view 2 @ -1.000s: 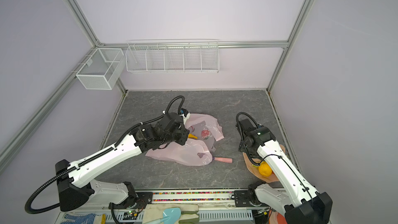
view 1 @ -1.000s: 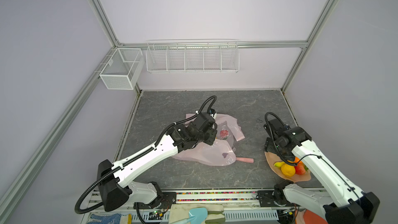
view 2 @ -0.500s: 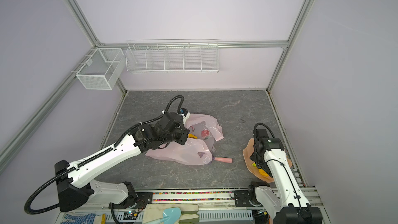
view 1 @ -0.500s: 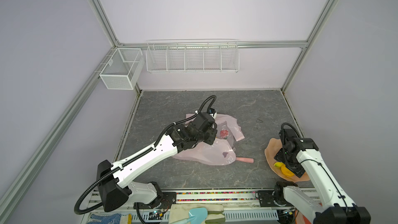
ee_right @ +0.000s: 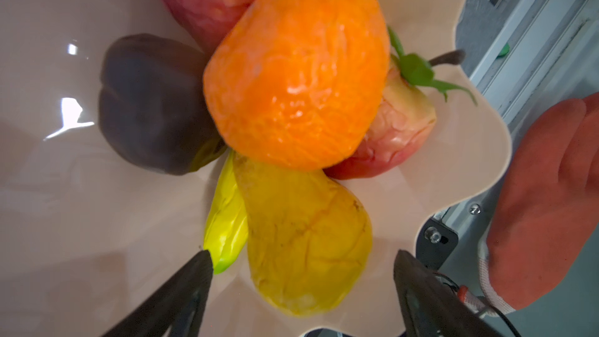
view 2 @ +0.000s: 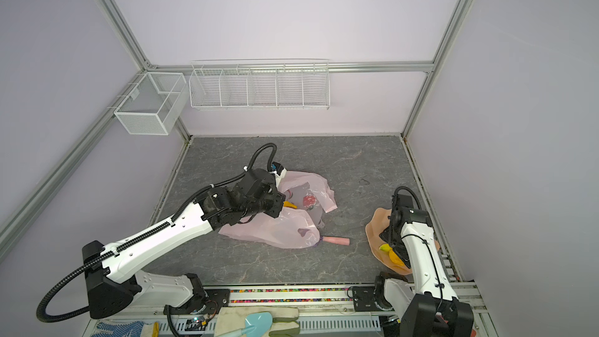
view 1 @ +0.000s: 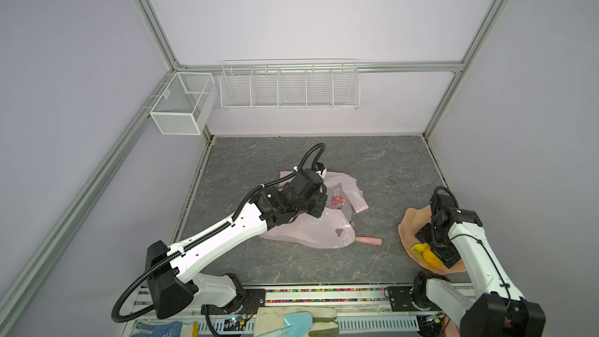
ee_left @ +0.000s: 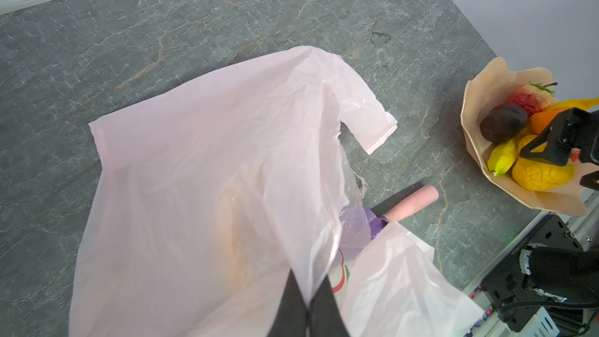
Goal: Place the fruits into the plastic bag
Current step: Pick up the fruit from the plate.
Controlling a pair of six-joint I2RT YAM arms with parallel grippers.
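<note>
table (view 1: 372,163) grey marbled | plastic bag (view 1: 304,231) crumpled at centre, red print unreadable, strawberry (view 1: 337,201) and banana (view 2: 289,204) inside | plate (view 1: 409,222) at 4 o'clock holds fruits (ee_right: 298,66) | left gripper (ee_left: 308,306) pinched tight on plastic bag | right gripper (ee_right: 304,256) jaws wide above yellow fruit (ee_right: 304,222) | scoop (ee_left: 411,204) half under bag at 5 o'clock | glove (ee_right: 544,205) beside plate

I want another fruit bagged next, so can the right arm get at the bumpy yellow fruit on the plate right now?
Probably yes. The right gripper hangs open over the plate, its fingers either side of the yellow fruit, whose top is uncovered. The orange fruit leans against it.
</note>
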